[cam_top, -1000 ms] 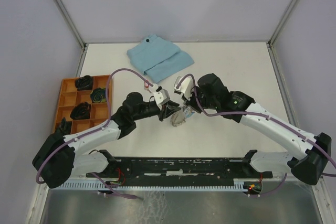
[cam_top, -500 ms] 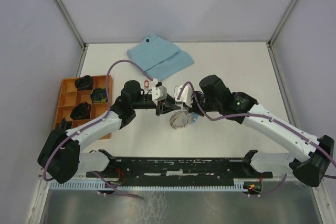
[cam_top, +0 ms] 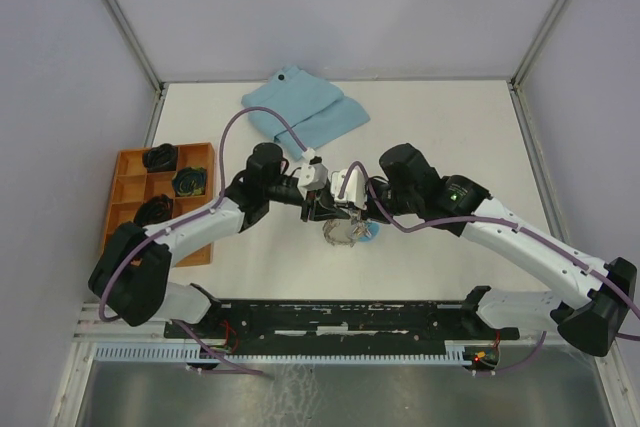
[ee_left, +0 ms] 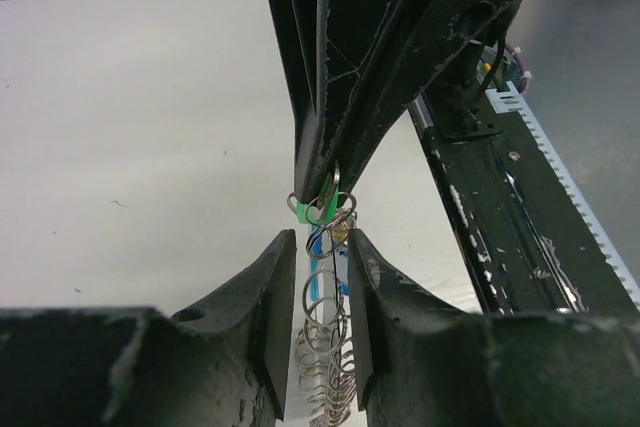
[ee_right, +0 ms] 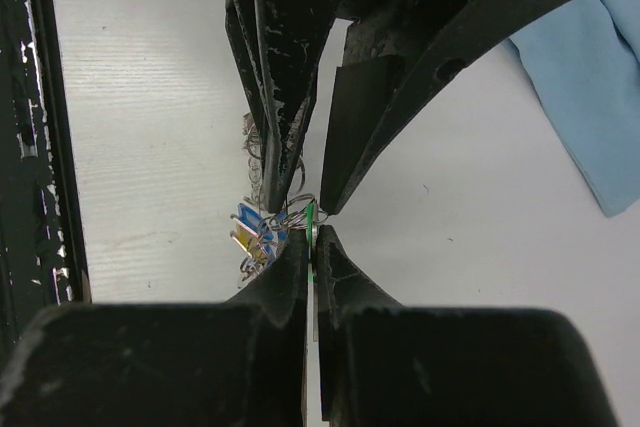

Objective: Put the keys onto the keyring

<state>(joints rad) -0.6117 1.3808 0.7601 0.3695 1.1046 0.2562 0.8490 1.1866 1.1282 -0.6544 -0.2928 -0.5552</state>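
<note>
1. A white bench (cam_top: 450,127) is sitting between pale grey walls (cam_top: 350,7), and both arms are reaching in to meet near its middle.
2. The right claw (ee_right: 311,243) is pinching tight, fingertips together on the green-tagged key (ee_right: 311,215). Only a sliver of the green tag is showing at the tips, and the blade cannot be made out.
3. The left claw (ee_left: 320,244) is facing it tip to tip, standing at a narrow gap and gripping nothing. Chain links are hanging down through that gap, and whether they are brushing the fingers (ee_left: 275,317) cannot be told.
4. The keyring (ee_left: 322,352) is hanging directly under the right claw's pinch, its grey wire links trailing downward. Its blue strap (ee_right: 247,215) and yellow tag (ee_right: 240,239) are bunching just beside the green tag.
5. Farther out, a folded light-blue cloth (cam_top: 305,112) is lying at the far side of the bench, well apart from the claws.
6. An orange divided tray (cam_top: 125,162) is sitting at the left edge, with black items (cam_top: 160,157) in its compartments.
7. A black rail (cam_top: 350,317) is running along the near edge between the arm bases.
</note>
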